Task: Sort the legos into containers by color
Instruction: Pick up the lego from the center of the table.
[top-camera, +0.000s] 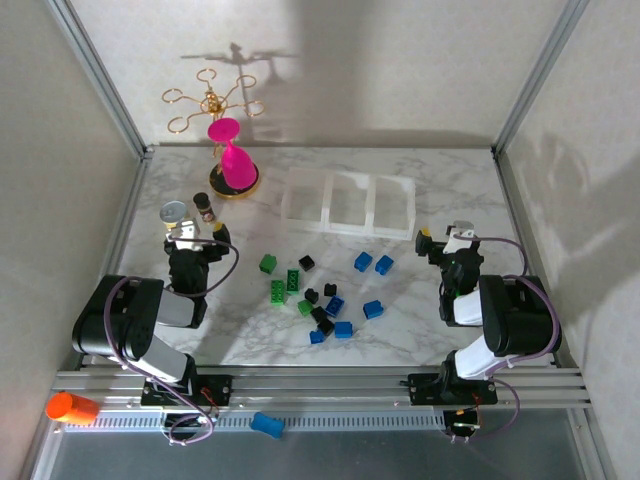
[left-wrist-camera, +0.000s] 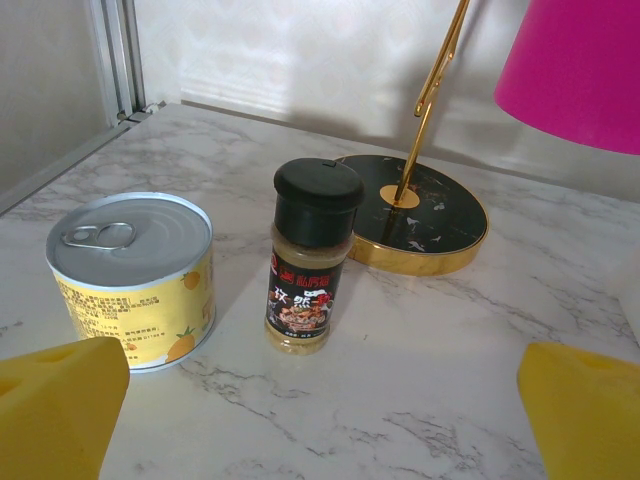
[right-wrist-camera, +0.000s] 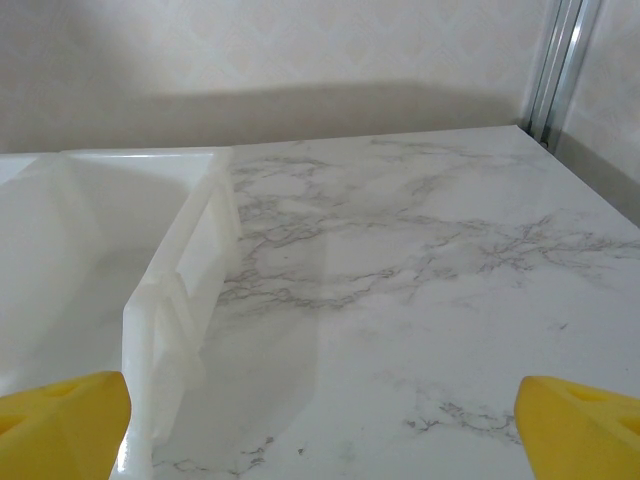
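Legos (top-camera: 335, 306) loose mid-table between the arms, all on the marble, just in front of the containers (top-camera: 350, 226); bare marble table (top-camera: 450, 180) runs right of the tray to the framed edge; far-left corner crowded: tin can (top-camera: 174, 212), spice bottle (top-camera: 205, 207), pink glass (top-camera: 232, 155) on a gold stand; count: six blue, four green, about five black; three compartments; left gripper (left-wrist-camera: 322, 400) jaws spread wide, empty, facing the bottle; right gripper (right-wrist-camera: 322, 410) spread wide, empty, by the tray's right end; pale patterned walls, aluminium posts.
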